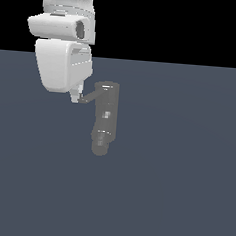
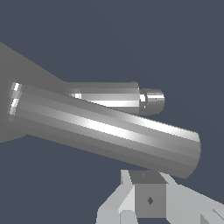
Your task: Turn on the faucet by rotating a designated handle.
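The faucet (image 1: pixel 106 120) is a thick dull grey body lying on the dark floor, its rounded spout end toward the bottom of the exterior view. The handle (image 1: pixel 90 97), a thin grey rod, sticks out from the faucet's top toward the exterior view's left. My gripper (image 1: pixel 77 94) hangs under the white wrist right at the rod's free end, touching or nearly touching it. In the wrist view the handle (image 2: pixel 109 131) fills the middle as a wide shiny bar, with the faucet (image 2: pixel 111 94) behind it. The gripper (image 2: pixel 148 192) sits just beside the bar, fingers together with nothing held.
The dark blue-grey floor (image 1: pixel 185 185) spreads flat around the faucet. The white arm link (image 1: pixel 61 65) looms above and to the exterior view's left of the handle.
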### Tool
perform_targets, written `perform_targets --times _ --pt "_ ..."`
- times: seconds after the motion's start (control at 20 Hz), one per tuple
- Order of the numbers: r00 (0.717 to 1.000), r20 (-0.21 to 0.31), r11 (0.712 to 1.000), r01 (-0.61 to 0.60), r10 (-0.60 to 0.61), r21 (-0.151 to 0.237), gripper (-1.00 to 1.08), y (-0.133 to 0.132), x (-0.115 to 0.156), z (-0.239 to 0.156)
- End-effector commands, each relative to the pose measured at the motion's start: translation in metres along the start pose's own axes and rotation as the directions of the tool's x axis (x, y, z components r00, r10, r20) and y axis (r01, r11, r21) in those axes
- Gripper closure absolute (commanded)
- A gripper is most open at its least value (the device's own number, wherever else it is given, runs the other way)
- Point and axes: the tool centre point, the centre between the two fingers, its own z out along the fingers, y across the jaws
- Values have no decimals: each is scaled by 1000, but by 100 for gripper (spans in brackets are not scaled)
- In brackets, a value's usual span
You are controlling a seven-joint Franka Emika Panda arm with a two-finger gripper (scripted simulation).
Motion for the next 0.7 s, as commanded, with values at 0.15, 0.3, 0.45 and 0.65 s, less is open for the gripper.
perform_targets --times 0.15,0.3,0.45,0.65 --pt "1000 -2 1000 -4 4 -2 108 11 12 0" --pt "1000 0 1000 0 0 -1 108 9 18 0" --pt "1000 -1 1000 0 0 -1 108 9 35 0" --pt "1000 -1 1000 -1 1 -2 108 9 57 0"
